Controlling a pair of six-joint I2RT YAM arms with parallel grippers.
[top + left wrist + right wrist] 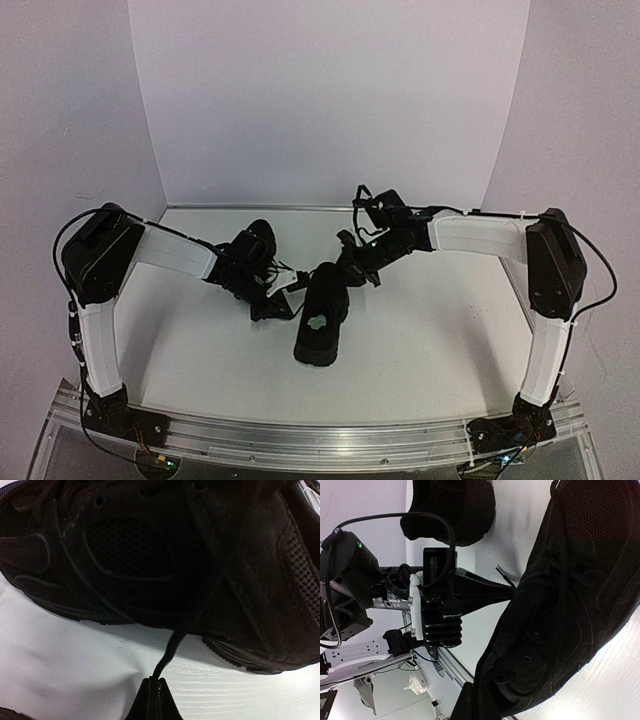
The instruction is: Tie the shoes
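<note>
Closest to the left wrist lens, the left hand [155,685] is pinched tight on a thin black lace [172,645]. The lace bends up and to the right from the fingertips to the side of a black shoe [150,555] that fills the upper part of that view. The white tabletop [450,330] carries everything, with an aluminium rail [330,440] along its near edge where the two arms are bolted. Both arms bend inward toward the middle. There the shoe stands on its sole, a pale patch [318,323] showing in its opening. The left hand is just beside the shoe's left flank, and the right hand [350,268] is at its far end. The right hand is closed; whether anything lies between its fingers does not show. A second shoe [450,510], also black, sits farther back on the left, behind the left wrist and apart from the first. A short lace end [502,575] sticks out beside the left hand's tips.
</note>
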